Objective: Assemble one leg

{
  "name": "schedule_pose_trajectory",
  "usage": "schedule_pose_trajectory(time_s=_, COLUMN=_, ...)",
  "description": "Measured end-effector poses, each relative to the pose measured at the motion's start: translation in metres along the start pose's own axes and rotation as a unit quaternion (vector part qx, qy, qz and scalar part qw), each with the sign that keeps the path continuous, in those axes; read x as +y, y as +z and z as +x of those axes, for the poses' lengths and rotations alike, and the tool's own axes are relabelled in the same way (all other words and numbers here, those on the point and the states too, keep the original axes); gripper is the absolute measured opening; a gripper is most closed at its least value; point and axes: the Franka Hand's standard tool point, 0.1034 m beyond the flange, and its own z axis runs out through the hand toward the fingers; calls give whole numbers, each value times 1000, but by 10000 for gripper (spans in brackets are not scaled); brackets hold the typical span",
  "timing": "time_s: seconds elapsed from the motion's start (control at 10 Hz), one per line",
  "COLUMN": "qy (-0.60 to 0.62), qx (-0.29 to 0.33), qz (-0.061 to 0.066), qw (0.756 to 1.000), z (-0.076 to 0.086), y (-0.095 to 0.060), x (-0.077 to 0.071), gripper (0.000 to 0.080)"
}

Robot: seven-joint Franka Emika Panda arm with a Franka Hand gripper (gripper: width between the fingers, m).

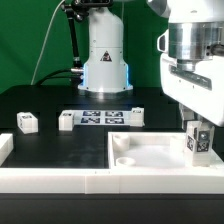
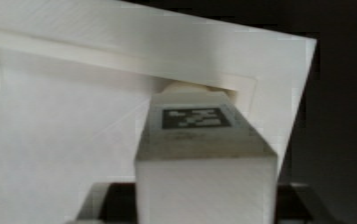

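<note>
From the exterior view I see my tool (image 1: 198,128) low on that view's right, hanging from the arm's bulky white and silver wrist, its fingers closed narrowly on the small white plastic block-like leg with a black-and-white square tag (image 1: 198,143); the leg sits between the fingertips and reaches down just inside the large white square tray-like part with a raised rim (image 1: 150,152), near its corner on the exterior view's right. I cannot tell whether the leg's lower end touches the tray floor. On the black surface (image 1: 50,100) lie three more loose white tagged blocks: one (image 1: 26,122) toward the exterior view's left, one (image 1: 66,120) just beside the flat white marker board (image 1: 100,118), and one (image 1: 135,113) at the board's other end. Another white rimmed part (image 1: 5,148) shows at the left edge. In the wrist view, the leg fills the middle and shows its tag, pressed close to an inner corner of the tray (image 2: 86,110), whose white wall and rim rise behind it.
</note>
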Motion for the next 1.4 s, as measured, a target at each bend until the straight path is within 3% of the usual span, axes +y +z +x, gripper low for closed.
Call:
schedule_pose_trajectory(time_s=0.3, qy=70, qx=-17, qz=-1, qw=997, z=2, y=0, x=0, gripper=291)
schedule_pose_trajectory(time_s=0.4, qy=41, qx=-17, qz=0, qw=999, z=1, y=1, x=0, gripper=369)
schedule_pose_trajectory(time_s=0.6, qy=-24, qx=-16, qz=-3, qw=1000, z=-4, y=1, x=1, gripper=615)
schedule_pose_trajectory(time_s=0.8, qy=-136, qx=-19, qz=-5, qw=991, z=-10, y=1, x=1, gripper=642)
schedule_pose_trajectory(time_s=1.0, qy=-264, qx=-20, qz=-7, qw=964, z=-11, y=0, x=1, gripper=649)
schedule_pose_trajectory(time_s=1.4, qy=-462, qx=-10, qz=-9, qw=887, z=-7, y=0, x=1, gripper=649)
